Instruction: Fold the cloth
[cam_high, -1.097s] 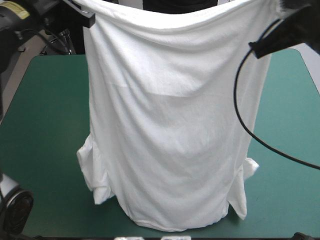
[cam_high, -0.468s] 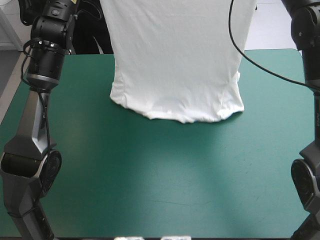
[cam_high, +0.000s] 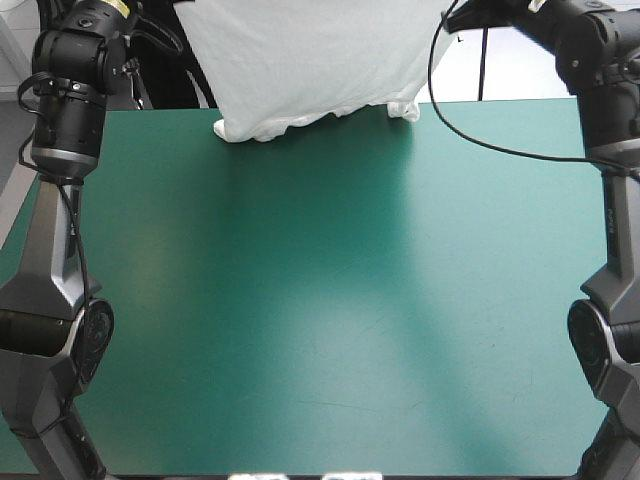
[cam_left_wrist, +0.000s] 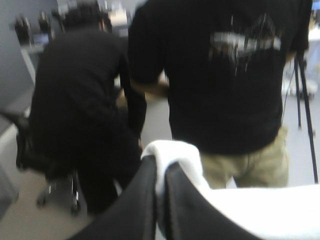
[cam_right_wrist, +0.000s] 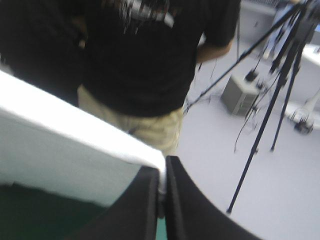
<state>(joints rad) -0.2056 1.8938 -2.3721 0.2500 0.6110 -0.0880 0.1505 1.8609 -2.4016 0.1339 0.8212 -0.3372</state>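
The white T-shirt (cam_high: 310, 60) hangs stretched between both raised arms above the table's far edge, its lower end bunched and trailing just over the teal-green cover (cam_high: 320, 300). In the left wrist view my left gripper (cam_left_wrist: 161, 172) is shut on the T-shirt (cam_left_wrist: 175, 155), a fold of white cloth pinched between the black fingers. Across from it, my right gripper (cam_right_wrist: 162, 172) is shut on the T-shirt (cam_right_wrist: 65, 150) at its other hem corner, the cloth running off to one side as a taut white sheet. In the high view my right gripper partly shows at the picture's upper border.
Both arms rise along the table's left and right sides. A black cable (cam_high: 470, 130) hangs in a loop from the right arm over the far right part of the cover.
The T-shirt has been carried down and toward the far edge. Earlier it draped down over the near table; now only its lower end reaches the far edge.
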